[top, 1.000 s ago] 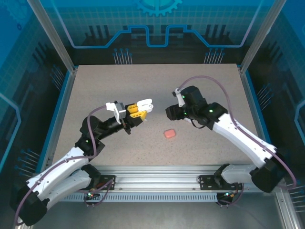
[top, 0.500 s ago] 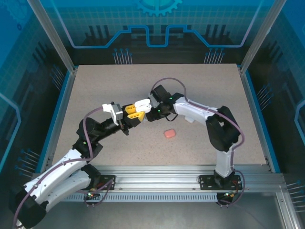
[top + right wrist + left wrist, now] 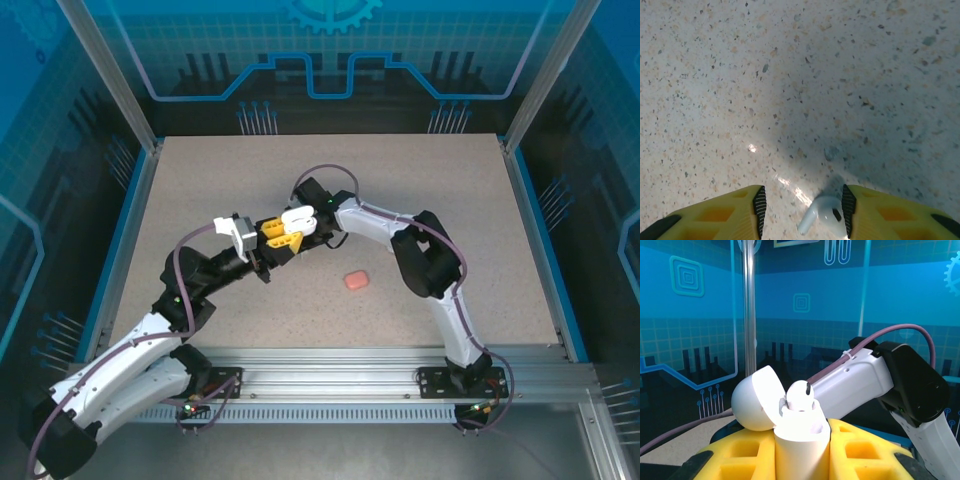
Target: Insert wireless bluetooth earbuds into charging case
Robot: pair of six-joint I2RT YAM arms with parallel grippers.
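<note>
My left gripper (image 3: 802, 450) is shut on a white charging case (image 3: 801, 442), which stands upright between the yellow fingers (image 3: 735, 460). Its lid (image 3: 756, 399) hangs open to the left. One white earbud (image 3: 800, 396) sits in the case's left socket. From above, the case (image 3: 298, 219) hangs over the table's middle, and my right wrist (image 3: 311, 196) is just behind it. My right gripper (image 3: 802, 212) is open. A second white earbud (image 3: 826, 215) lies on the table near its right fingertip (image 3: 848, 210), stem pointing left. The left pad (image 3: 759, 209) stands apart from it.
A salmon-pink case (image 3: 355, 280) lies shut on the speckled table (image 3: 420, 180), right of and nearer than the grippers. My right arm (image 3: 425, 262) arches across the middle. Blue walls and metal posts (image 3: 110, 80) ring the table.
My right arm has swung left from the table's right side to just behind the held case, and its jaws have narrowed. The left gripper and case barely shifted.
</note>
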